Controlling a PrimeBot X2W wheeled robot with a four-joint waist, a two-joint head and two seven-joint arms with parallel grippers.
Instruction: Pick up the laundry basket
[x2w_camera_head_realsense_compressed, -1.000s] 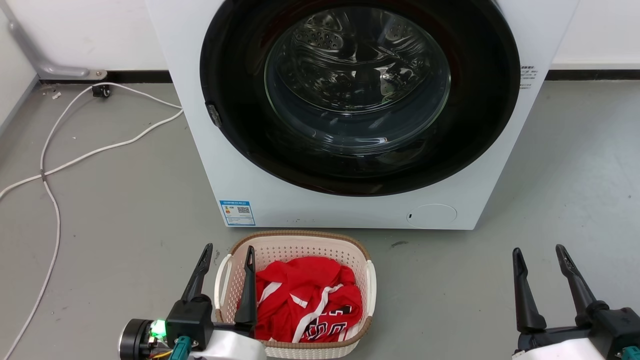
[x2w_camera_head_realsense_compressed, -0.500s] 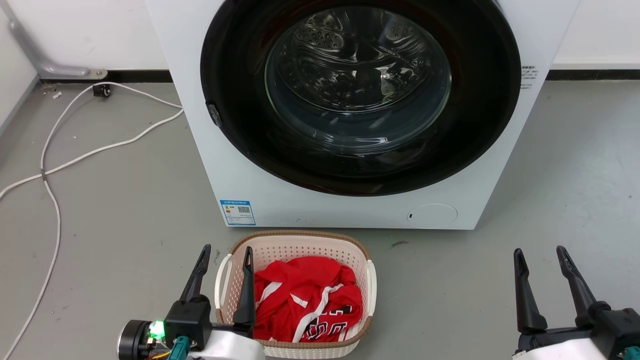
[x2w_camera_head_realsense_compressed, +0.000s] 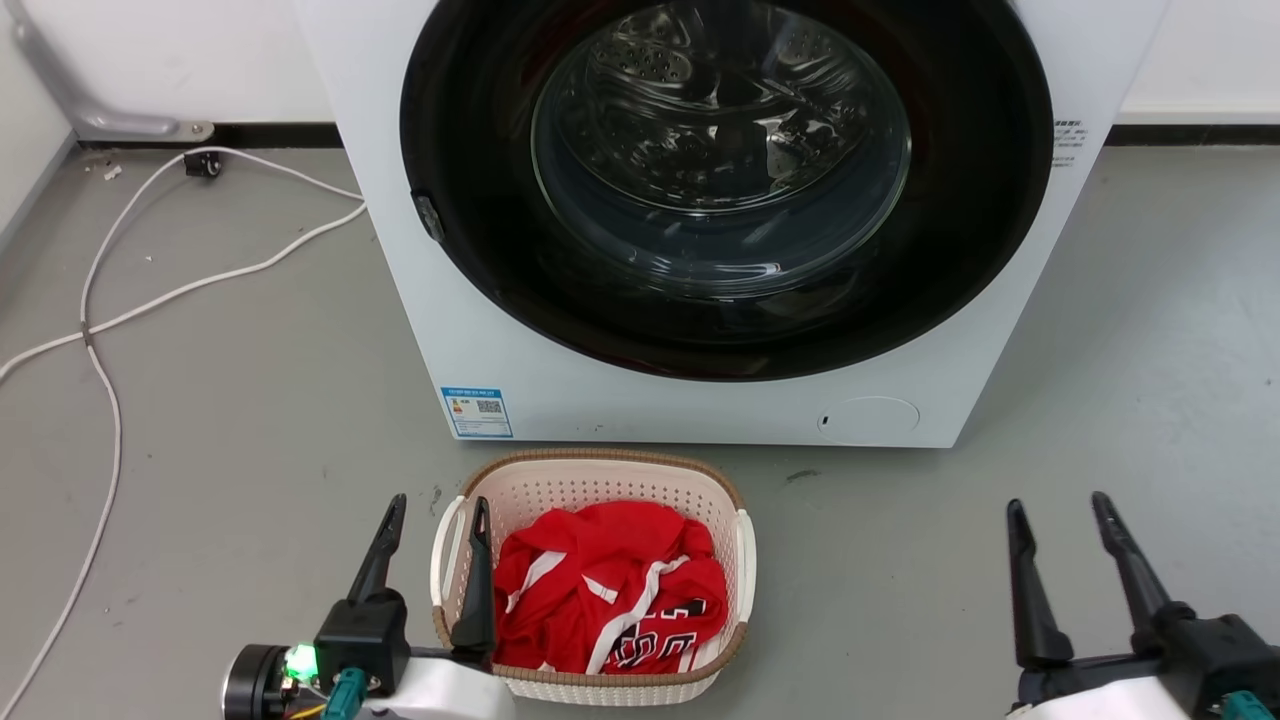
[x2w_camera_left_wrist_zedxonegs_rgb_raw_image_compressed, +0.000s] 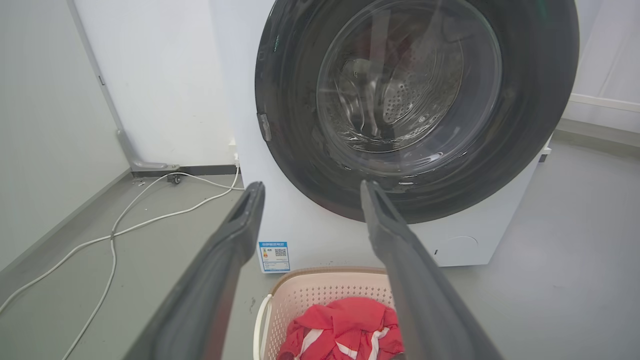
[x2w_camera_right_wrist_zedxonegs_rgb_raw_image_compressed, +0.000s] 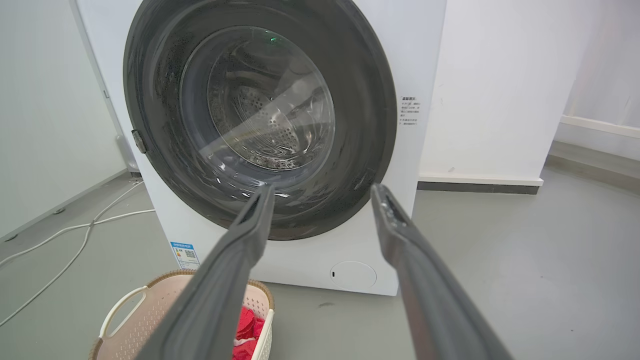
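The laundry basket (x2w_camera_head_realsense_compressed: 600, 487) stands on the grey floor just in front of the washing machine, cream-white and perforated with a brown rim, holding a red jersey (x2w_camera_head_realsense_compressed: 610, 590). My left gripper (x2w_camera_head_realsense_compressed: 440, 500) is open at the basket's left side. One finger lies outside the white left handle (x2w_camera_head_realsense_compressed: 441, 545) and the other over the basket's inner left edge, and neither clearly touches it. In the left wrist view the open left gripper (x2w_camera_left_wrist_zedxonegs_rgb_raw_image_compressed: 311, 184) is above the basket (x2w_camera_left_wrist_zedxonegs_rgb_raw_image_compressed: 320, 290). My right gripper (x2w_camera_head_realsense_compressed: 1057, 500) is open and empty over bare floor, well right of the basket (x2w_camera_right_wrist_zedxonegs_rgb_raw_image_compressed: 150, 310).
The white washing machine (x2w_camera_head_realsense_compressed: 700, 410) with its round dark glass door (x2w_camera_head_realsense_compressed: 720, 150) shut rises right behind the basket. White cables (x2w_camera_head_realsense_compressed: 100, 330) trail across the floor on the left towards the wall. Open grey floor lies to the right.
The whole head picture has shifted up slightly, so the camera moved. Both grippers sit a little further left against the basket than before, still open.
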